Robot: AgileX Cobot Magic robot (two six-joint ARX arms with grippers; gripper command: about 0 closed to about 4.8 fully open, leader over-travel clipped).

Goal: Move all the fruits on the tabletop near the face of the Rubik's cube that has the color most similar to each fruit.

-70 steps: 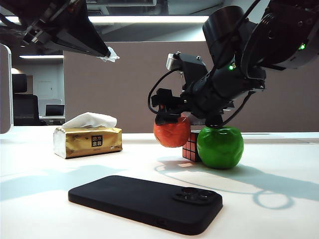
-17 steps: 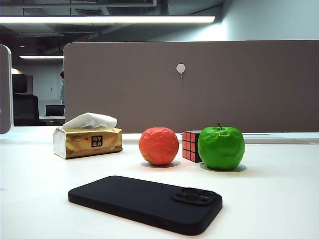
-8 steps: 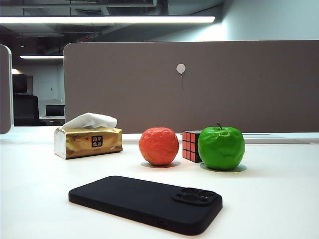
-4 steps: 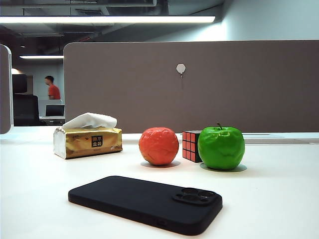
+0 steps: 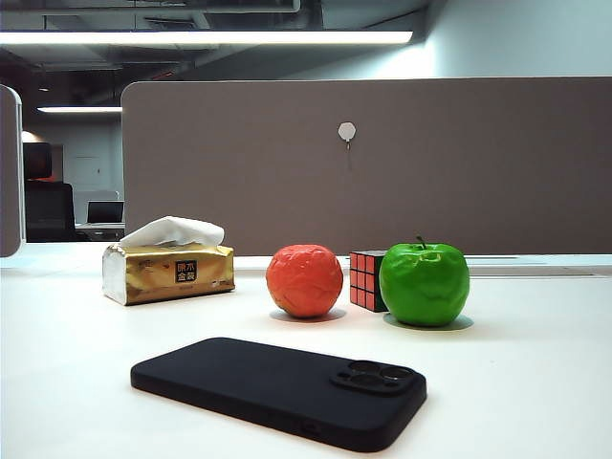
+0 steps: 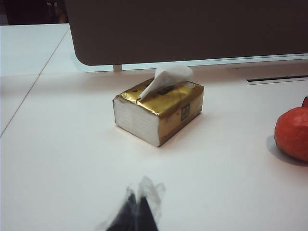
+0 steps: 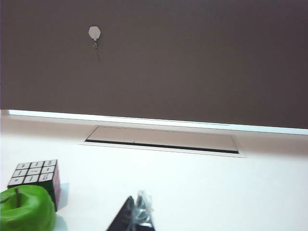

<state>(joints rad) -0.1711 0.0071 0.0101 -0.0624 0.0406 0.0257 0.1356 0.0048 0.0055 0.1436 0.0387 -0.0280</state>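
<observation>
Rubik's cube (image 5: 366, 279) is sitting on the white worktop (image 5: 76, 382), wedged between the orange-red fruit (image 5: 304, 280) on its red-face side and the green apple (image 5: 424, 284), which is touching or nearly touching it and covering its right part. Cube's top face is looking white in my right wrist view, the apple there cut off at the frame edge. Only a slice of the orange-red fruit is showing in my left wrist view.

My left end effector (image 6: 136, 211) is hanging above bare worktop near the gold tissue box (image 6: 159, 111), tips together, blurry. My right end effector (image 7: 136, 212) is hovering beside the apple and cube, tips together, mostly cut off. Neither is gripping anything.

Black phone (image 5: 280, 389) is lying flat well in front of the fruits. Brown partition (image 5: 382, 163) is closing off the back; open worktop right of the apple.
</observation>
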